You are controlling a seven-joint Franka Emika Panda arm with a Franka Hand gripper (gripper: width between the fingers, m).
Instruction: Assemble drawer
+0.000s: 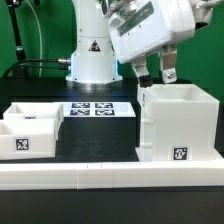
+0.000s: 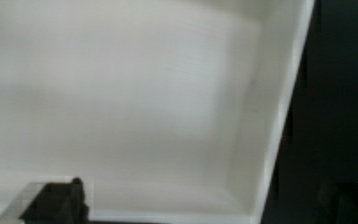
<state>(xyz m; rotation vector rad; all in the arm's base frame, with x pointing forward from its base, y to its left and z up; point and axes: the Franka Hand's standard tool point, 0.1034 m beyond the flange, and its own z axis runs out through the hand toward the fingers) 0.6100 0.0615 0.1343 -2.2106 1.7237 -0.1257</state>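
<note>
The tall white drawer shell stands upright at the exterior view's right, with its tag facing the front. My gripper hangs just over the shell's far top rim, open and empty. In the wrist view the shell's white inside fills the left and middle of the picture. One fingertip is over the inside. The other is a dark shape past the shell's wall edge, so the jaws of the gripper straddle that wall without closing on it. Two shallow white trays lie one behind the other at the exterior view's left.
The marker board lies flat between the trays and the shell. The long low white border wall runs along the front. The arm's white base stands at the back, with a green backdrop behind it.
</note>
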